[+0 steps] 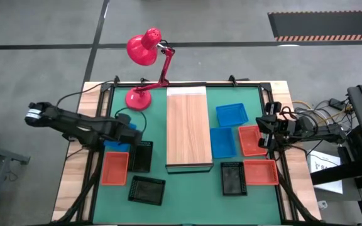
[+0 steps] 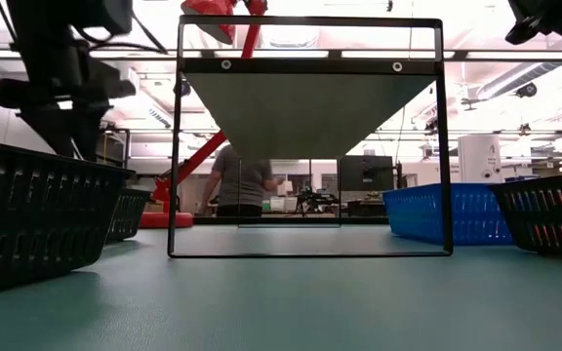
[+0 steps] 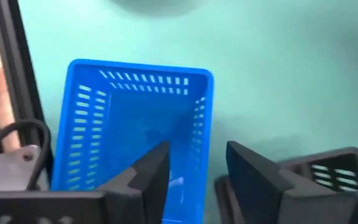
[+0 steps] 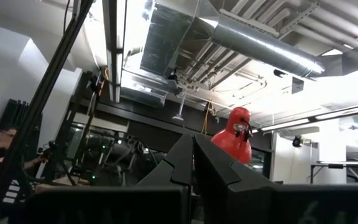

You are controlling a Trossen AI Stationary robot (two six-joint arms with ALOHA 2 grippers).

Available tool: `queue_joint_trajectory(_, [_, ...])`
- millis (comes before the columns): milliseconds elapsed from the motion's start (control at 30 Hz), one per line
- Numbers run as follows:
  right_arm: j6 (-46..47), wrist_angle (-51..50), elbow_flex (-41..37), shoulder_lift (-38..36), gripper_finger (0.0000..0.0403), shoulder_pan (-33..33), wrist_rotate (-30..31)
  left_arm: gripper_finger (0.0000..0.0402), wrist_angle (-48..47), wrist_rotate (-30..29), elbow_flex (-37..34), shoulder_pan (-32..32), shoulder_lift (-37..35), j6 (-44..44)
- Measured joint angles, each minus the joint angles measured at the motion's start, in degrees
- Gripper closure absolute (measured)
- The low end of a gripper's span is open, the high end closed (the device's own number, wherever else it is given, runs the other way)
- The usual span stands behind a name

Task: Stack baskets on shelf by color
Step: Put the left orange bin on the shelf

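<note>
left gripper (image 3: 194, 171) sits over a blue basket (image 3: 135, 134) on the worktop (image 1: 187, 188), left of the shelf (image 1: 186, 129); dark angular fingers spread, nothing between them. basket is a shallow rectangular plastic tray with slotted mesh walls. shelf is a long light-wood plank with a thin black frame. more baskets around the shelf: red-orange (image 1: 114, 167) and black (image 1: 146, 189) left of it, blue (image 1: 232, 114), red-orange (image 1: 260, 171) and black (image 1: 232, 178) right of it. right gripper (image 4: 193, 155) right of the shelf, fingers pressed together, holding nothing.
</note>
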Motion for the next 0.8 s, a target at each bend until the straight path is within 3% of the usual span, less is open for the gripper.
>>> queue_joint_trajectory(367, [0.49,-1.68,0.02,0.04,0.0394,0.0,0.0,0.0245,1.45,4.56,0.39,2.58,5.6,4.13])
queue_joint_trajectory(800, [1.16,-1.68,0.02,0.05,0.0394,0.0,0.0,0.0245,1.33,7.32,0.62,2.58,5.67,5.47])
